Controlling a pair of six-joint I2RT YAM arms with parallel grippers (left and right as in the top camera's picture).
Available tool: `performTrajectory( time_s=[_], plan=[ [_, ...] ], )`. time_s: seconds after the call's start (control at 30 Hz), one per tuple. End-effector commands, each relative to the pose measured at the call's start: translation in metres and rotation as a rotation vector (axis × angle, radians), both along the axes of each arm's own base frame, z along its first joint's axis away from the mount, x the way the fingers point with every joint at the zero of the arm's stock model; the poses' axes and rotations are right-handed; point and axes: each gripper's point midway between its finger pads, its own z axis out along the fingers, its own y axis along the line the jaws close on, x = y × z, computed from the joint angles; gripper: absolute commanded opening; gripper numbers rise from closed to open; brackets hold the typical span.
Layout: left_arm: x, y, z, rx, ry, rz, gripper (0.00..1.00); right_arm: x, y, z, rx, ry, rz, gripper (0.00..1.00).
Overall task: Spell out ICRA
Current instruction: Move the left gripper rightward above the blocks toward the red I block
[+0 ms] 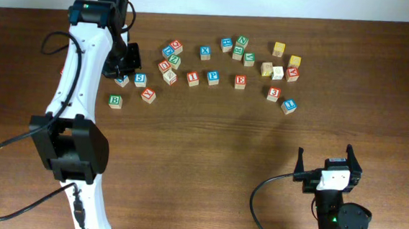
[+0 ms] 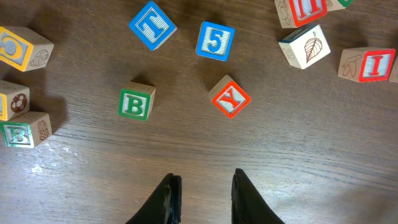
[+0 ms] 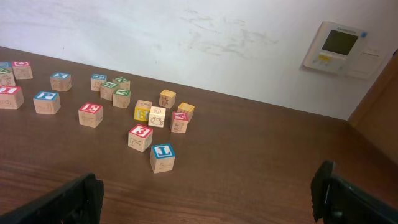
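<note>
Your left gripper (image 2: 204,199) hangs over bare table (image 1: 209,151) at the left end of the scatter. Its fingers stand slightly apart with nothing between them. Just beyond it sit the green B cube (image 2: 135,103) and the red Y cube (image 2: 229,98), apart from each other, with the blue 5 cube (image 2: 215,41) farther back.

The red I cube (image 2: 375,65) lies to the right of these, and in the overhead view it is just left of the blue P cube (image 1: 213,77). A yellow-faced cube (image 2: 15,48) sits at the left edge of the left wrist view, and its letter looks like a C. On the far right, a red-topped cube (image 3: 180,117) that may be the A sits among the yellow ones. The green cubes (image 1: 239,53) behind the row are too small to read, so you cannot tell which is the R.

Your right gripper (image 1: 325,160) waits at the near right with its jaws spread wide and empty, well apart from every cube.
</note>
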Motion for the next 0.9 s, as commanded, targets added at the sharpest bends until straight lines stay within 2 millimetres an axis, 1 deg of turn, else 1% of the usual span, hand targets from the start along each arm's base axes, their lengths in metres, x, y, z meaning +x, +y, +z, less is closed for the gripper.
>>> performTrajectory(
  time_s=[0.0,0.1,0.13,0.17,0.23,0.27,0.3,0.33,0.4,0.53,0.63,0.8,0.83,0.87],
  plan=[
    [-0.001,-0.003,-0.005,-0.017,0.014,-0.003,0.21,0.000,0.002,-0.002,0.005,0.004,0.008,0.98],
    [-0.001,-0.005,-0.005,-0.021,0.014,-0.005,0.22,0.000,0.002,-0.002,0.005,0.004,0.008,0.98],
    [0.000,-0.008,-0.005,-0.036,0.012,-0.009,0.26,0.000,0.001,-0.002,0.005,0.004,0.008,0.98],
    [0.001,-0.013,-0.005,-0.057,0.009,-0.014,0.33,0.000,0.002,-0.002,0.005,0.004,0.008,0.98],
    [0.002,-0.024,-0.004,-0.097,0.002,-0.026,0.40,0.000,0.002,-0.002,0.005,0.004,0.008,0.98],
    [0.002,-0.028,-0.004,-0.101,0.002,-0.035,0.48,0.000,0.002,-0.002,0.005,0.004,0.008,0.98],
    [0.001,-0.031,-0.004,-0.100,0.003,-0.042,0.59,0.000,0.002,-0.002,0.005,0.004,0.008,0.98],
    [0.001,-0.035,-0.004,-0.100,0.002,-0.052,0.65,0.000,0.002,-0.002,0.005,0.004,0.008,0.98],
    [0.002,-0.041,-0.004,-0.100,-0.004,-0.065,0.67,0.000,0.001,-0.002,0.005,0.004,0.008,0.98],
    [0.004,-0.050,-0.003,-0.102,-0.018,-0.084,0.77,0.000,0.001,-0.002,0.005,0.004,0.008,0.98],
    [0.003,-0.054,-0.003,-0.102,-0.016,-0.093,0.79,0.000,0.002,-0.002,0.005,0.004,0.008,0.98],
    [0.000,-0.066,-0.003,-0.102,-0.014,-0.122,0.82,0.000,0.002,-0.002,0.005,0.004,0.008,0.98],
    [0.000,-0.068,-0.004,-0.102,-0.013,-0.126,0.87,0.000,0.002,-0.002,0.005,0.004,0.008,0.98],
    [-0.001,-0.070,-0.004,-0.102,-0.012,-0.131,0.88,0.000,0.001,-0.002,0.005,0.004,0.008,0.98]
  ],
)
